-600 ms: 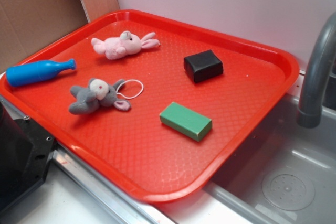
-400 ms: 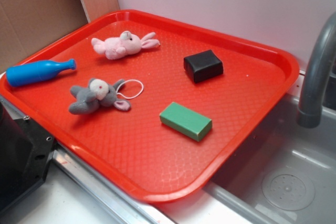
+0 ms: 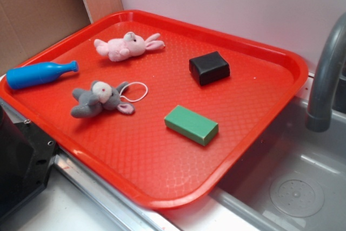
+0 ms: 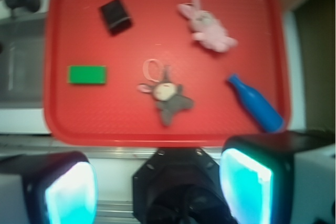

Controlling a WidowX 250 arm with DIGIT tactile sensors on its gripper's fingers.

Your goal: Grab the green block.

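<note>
A large red plastic tray [image 3: 270,112] with a raised rim and a fine diamond texture carries everything; one corner overhangs a grey metal sink [image 3: 292,187] beside a grey curved faucet [image 3: 324,79]. From the wrist camera the gripper [image 4: 157,192] hangs high above the tray's edge, its two glowing cyan-faced fingers [image 4: 68,192] spread wide apart with nothing between them. A blue plastic bottle [image 3: 39,74] lies on its side at the tray's left edge. A pink plush rabbit [image 3: 125,46] lies near the far edge, a grey plush mouse with a white loop [image 3: 100,99] toward the left. The green block [image 3: 191,124], a flat matte brick with a lighter top and darker sides, lies flat near the tray's right edge, apart from the rest. A black rounded block [image 3: 209,67] sits beyond it.
</note>
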